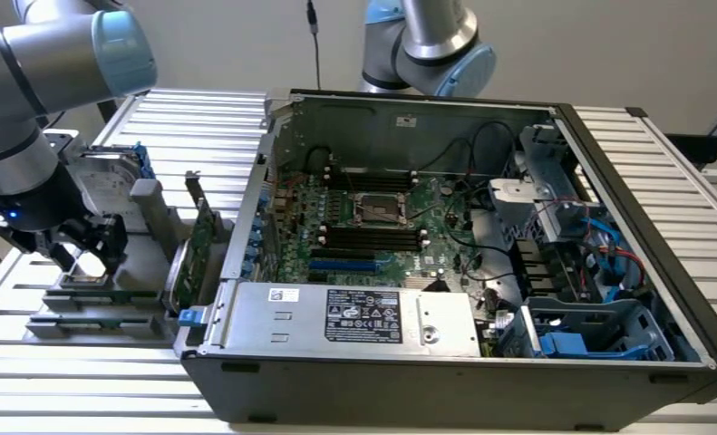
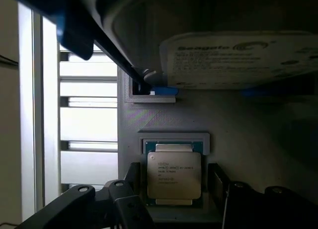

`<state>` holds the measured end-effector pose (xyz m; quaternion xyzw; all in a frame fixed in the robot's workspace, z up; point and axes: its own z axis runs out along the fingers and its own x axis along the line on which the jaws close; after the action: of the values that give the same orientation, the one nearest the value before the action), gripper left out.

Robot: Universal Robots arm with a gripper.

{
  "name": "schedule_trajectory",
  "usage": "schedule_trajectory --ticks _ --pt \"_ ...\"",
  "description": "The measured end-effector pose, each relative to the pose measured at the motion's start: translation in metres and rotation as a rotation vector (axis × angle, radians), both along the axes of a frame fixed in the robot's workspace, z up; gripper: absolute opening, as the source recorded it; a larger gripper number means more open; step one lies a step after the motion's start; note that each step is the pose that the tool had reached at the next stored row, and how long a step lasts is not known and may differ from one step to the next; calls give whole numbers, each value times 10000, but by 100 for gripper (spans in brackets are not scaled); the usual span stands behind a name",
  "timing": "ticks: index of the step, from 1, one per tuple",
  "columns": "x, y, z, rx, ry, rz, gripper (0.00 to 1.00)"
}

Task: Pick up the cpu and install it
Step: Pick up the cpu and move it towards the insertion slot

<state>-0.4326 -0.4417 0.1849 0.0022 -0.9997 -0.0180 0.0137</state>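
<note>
At the near left of the scene, on the slatted table (image 1: 80, 381), the gripper (image 1: 87, 258) hangs low over a grey holder (image 1: 92, 304) that stands left of the open computer case (image 1: 455, 385). Its jaws are spread wide and hold nothing.

In the wrist view the cpu (image 2: 174, 175) lies flat in a recess of the holder (image 2: 248, 134), silver top and printed lettering facing up. It sits squarely between the two dark fingers (image 2: 130, 177), one on each side. Each finger is just beside a chip edge, with a thin gap showing.

The step in hand looks like the pick-up, with the pincer lined up around the chip but not yet closed on it. The grip probably calls for even contact on two opposite edges and a straight lift, because the recess walls sit close around the chip.

Just beyond the cpu, the hard drive (image 2: 238, 60) with blue clips stands in the same holder, so there is little room on that side.

Farther right, inside the case, the motherboard (image 1: 371, 240) lies exposed beyond the power supply (image 1: 346, 317). Its dark square socket (image 1: 379, 210) sits at the centre, well apart from the chip. The install has not begun.
</note>
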Motion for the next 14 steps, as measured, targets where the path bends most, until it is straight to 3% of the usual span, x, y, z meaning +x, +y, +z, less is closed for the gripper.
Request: schedule_trajectory --ticks 6,7,14 --pt "-1 3 1 -1 1 41 64" --pt "0 3 1 -1 1 48 56" --pt "0 3 -2 -2 3 109 56"
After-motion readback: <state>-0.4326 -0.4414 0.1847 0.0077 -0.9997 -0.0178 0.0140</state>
